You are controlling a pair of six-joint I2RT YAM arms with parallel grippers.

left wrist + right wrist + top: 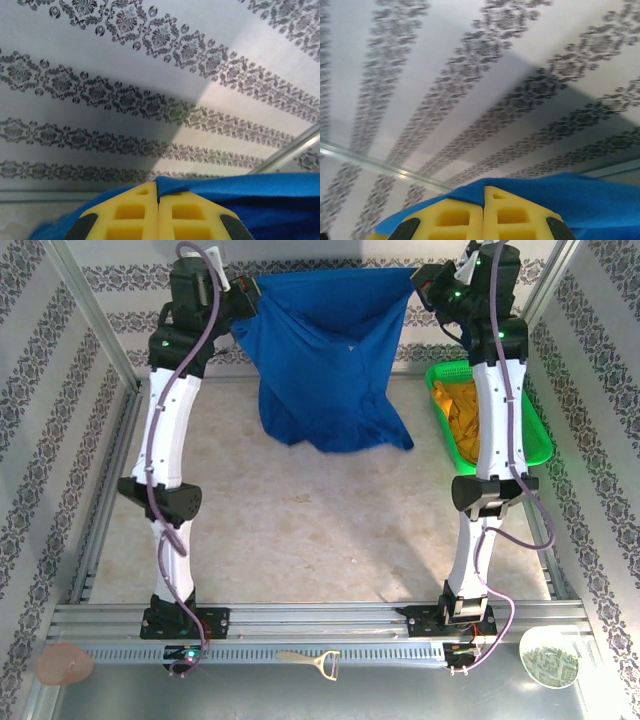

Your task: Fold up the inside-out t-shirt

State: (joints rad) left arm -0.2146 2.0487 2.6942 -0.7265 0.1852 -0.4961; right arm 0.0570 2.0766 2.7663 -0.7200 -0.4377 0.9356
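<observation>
Mostly hidden: t-shirt (325,360) corners inside both tools (158,192) (484,197)

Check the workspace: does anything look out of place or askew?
The t-shirt hangs crookedly between the shut left gripper and right gripper, its lower edge bunched and uneven. A peeler-like tool lies on the near rail, unrelated to folding.

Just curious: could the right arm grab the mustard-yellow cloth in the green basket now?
Probably not yet. The mustard-yellow cloth lies close beside that arm, but the right claw is shut on the royal-blue cloth t-shirt and would have to let go first.
</observation>
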